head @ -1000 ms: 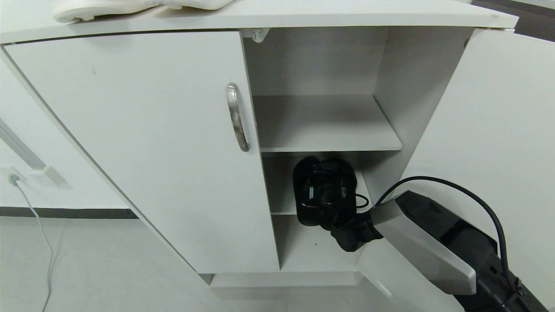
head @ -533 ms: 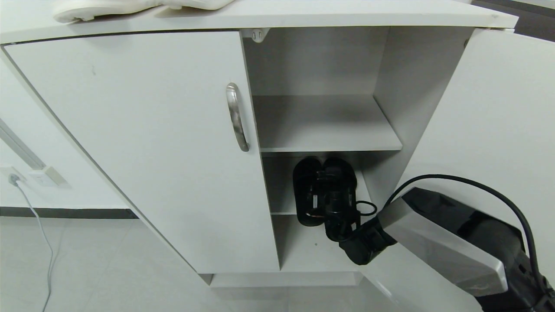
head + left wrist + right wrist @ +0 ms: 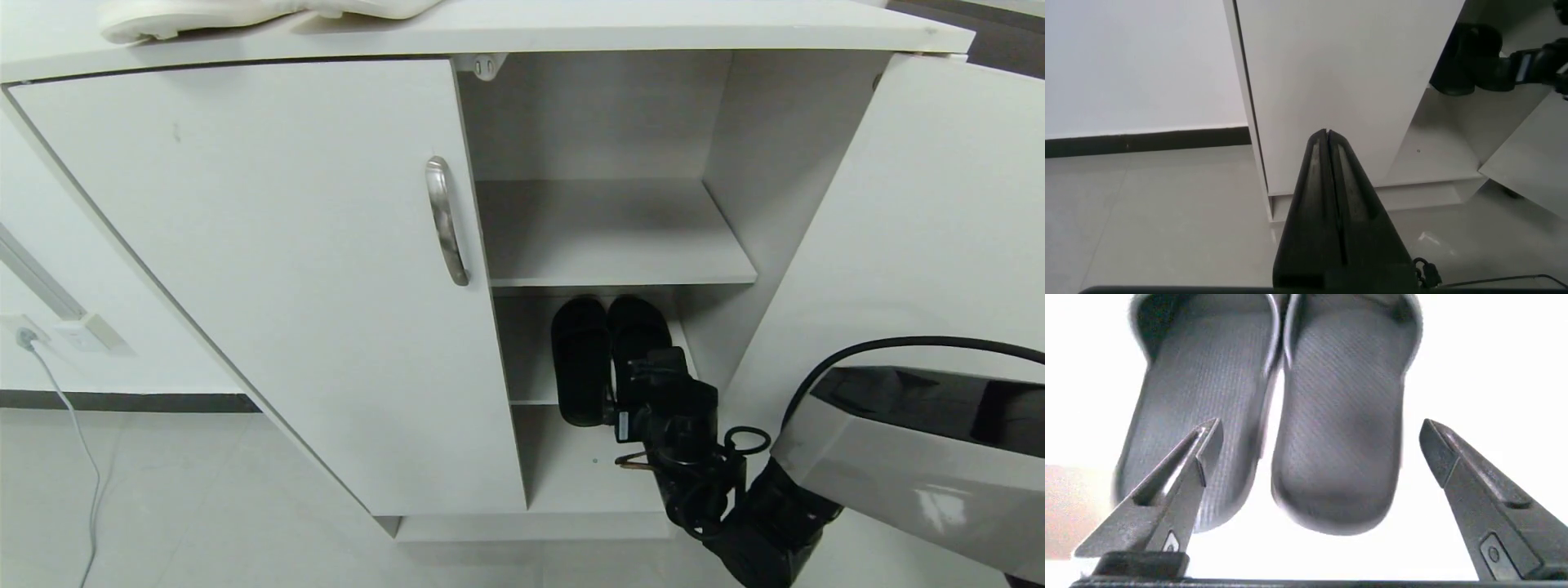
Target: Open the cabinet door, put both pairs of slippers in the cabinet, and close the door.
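The pair of black rubber slippers (image 3: 608, 351) sat on a low shelf of the white wooden cabinet (image 3: 653, 28), at twelve o'clock from the right claw (image 3: 1319, 429), which was spread wide. The next job was likely to grab what looked like pale slippers (image 3: 188, 16) on top, at eleven o'clock.

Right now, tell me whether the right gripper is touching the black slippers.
Cannot tell. In the right wrist view the open right gripper has one finger clear of the black slippers, but the other overlaps a heel.
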### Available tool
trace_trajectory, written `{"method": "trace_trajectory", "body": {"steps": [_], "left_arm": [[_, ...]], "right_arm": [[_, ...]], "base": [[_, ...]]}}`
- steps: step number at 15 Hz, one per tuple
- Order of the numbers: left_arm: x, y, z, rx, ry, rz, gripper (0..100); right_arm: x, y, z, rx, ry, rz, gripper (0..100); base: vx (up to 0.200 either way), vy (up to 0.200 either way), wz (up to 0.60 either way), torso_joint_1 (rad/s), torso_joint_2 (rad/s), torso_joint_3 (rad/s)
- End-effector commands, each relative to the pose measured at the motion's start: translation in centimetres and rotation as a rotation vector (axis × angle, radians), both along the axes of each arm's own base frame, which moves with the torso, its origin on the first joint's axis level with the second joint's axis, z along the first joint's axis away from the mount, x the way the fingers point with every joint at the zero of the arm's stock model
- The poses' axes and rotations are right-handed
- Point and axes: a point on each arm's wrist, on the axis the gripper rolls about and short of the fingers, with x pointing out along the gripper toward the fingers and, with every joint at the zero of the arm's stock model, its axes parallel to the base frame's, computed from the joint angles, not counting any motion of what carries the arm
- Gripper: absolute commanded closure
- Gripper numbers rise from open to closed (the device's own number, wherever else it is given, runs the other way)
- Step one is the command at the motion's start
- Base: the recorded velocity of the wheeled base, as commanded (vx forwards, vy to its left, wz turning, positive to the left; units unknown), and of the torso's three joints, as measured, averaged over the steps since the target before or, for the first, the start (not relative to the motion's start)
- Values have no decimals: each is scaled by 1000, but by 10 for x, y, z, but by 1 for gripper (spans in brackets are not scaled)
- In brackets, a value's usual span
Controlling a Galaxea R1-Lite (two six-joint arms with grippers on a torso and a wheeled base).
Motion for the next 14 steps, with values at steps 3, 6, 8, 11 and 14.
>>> {"method": "trace_trajectory", "body": {"steps": [3,6,8,11,14], "left_arm": [[0,0,0,0,1,0,100],[0,0,0,0,1,0,100],[0,0,0,0,1,0,100],[0,0,0,0,1,0,100],[0,0,0,0,1,0,100]], "right_arm": [[-33,1,13,5,-12,62,0],[-35,2,8,-1,-2,67,0],[-37,5,6,-6,3,76,0],[-37,5,3,-9,8,76,0],[-37,5,2,-13,12,76,0]], "base": [[0,0,0,0,0,0],[0,0,0,0,0,0],[0,0,0,0,0,0],[0,0,0,0,0,0],[-133,0,0,3,0,0]]}}
